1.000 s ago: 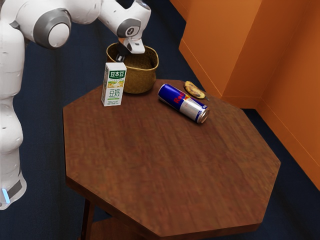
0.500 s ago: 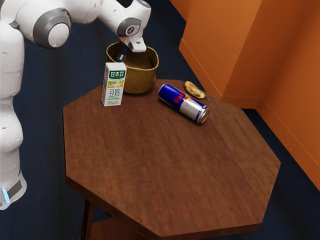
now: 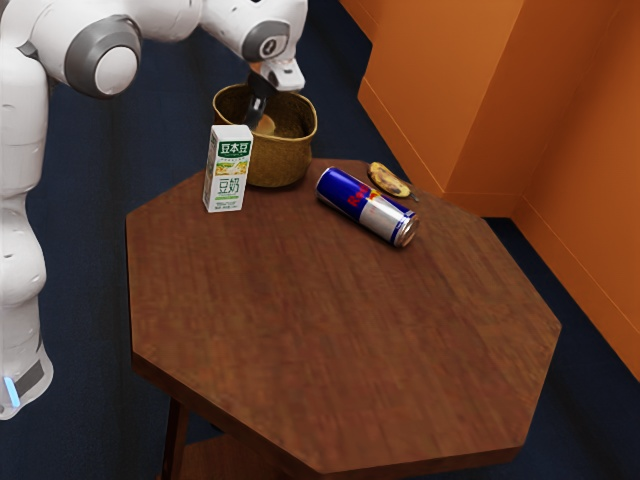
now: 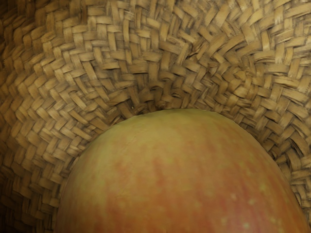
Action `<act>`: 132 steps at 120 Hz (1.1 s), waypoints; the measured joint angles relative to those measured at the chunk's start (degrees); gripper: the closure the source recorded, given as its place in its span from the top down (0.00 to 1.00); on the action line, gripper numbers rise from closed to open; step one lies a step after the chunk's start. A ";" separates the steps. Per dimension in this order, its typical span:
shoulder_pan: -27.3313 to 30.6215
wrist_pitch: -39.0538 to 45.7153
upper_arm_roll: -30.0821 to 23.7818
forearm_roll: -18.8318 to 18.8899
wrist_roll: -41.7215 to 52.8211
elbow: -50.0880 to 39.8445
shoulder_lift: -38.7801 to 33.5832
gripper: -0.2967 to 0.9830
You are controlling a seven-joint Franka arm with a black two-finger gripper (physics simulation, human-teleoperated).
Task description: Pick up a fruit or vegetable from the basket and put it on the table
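Likely the apple in the basket is firm, slippery and bruisable; we should hold its widest sides gently. We can't tell whether our hand grips it.

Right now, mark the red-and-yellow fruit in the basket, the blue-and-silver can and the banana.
Red-and-yellow fruit (image 4: 182, 174), wrist view: middle of its visible skin.
Blue-and-silver can (image 3: 366, 207), exterior view: middle of its side.
Banana (image 3: 388, 180), exterior view: middle of its peel.
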 joint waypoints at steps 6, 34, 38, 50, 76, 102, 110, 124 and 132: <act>-0.02 -0.01 -0.29 -0.49 -0.02 0.61 -0.01 0.45; -0.13 -0.69 -1.71 -1.48 -0.13 1.86 -2.05 0.44; -0.10 -0.95 -1.72 -1.49 -0.15 1.88 -2.82 0.45; -0.01 -2.04 -1.79 -1.48 -0.20 1.92 -5.22 0.45; 0.29 -6.89 -2.15 -1.32 -0.27 6.02 -6.72 0.44; 1.07 -13.64 -4.65 -0.73 -0.32 16.34 -6.85 0.45; 1.94 -15.28 -6.81 -0.61 -0.35 18.14 -6.93 0.45; 4.16 -17.55 -13.17 -0.54 -0.55 20.61 -7.23 0.45; 4.02 -18.75 -16.49 -0.53 -0.77 22.22 -7.45 0.45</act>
